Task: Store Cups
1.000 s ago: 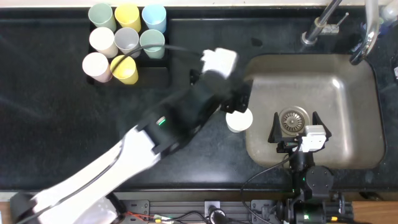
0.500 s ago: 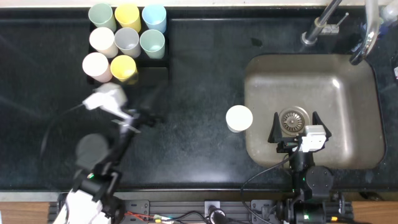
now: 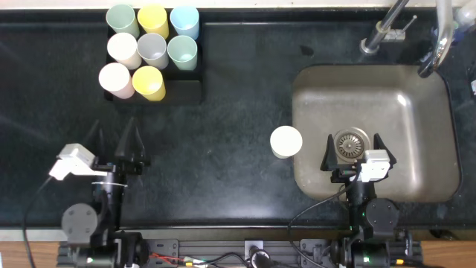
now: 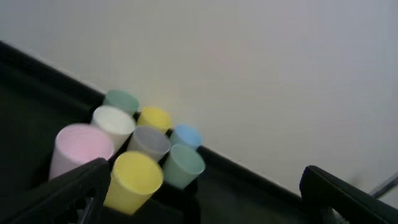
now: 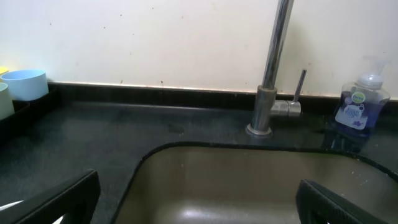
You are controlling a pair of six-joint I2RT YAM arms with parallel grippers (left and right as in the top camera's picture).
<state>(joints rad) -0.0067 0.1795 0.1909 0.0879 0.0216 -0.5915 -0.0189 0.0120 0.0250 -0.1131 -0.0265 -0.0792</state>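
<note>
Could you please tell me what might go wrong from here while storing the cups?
The white cup stands right at the rim of the sink; a clumsy grasp could tip it in. The one free slot in the rack adjoins a yellow cup and a green cup, so placing may knock them.

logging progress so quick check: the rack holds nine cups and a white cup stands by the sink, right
Not quite. The rack holds eight cups, not nine: the top view shows the slot beside the near yellow cup free. The white cup does stand by the sink.
</note>
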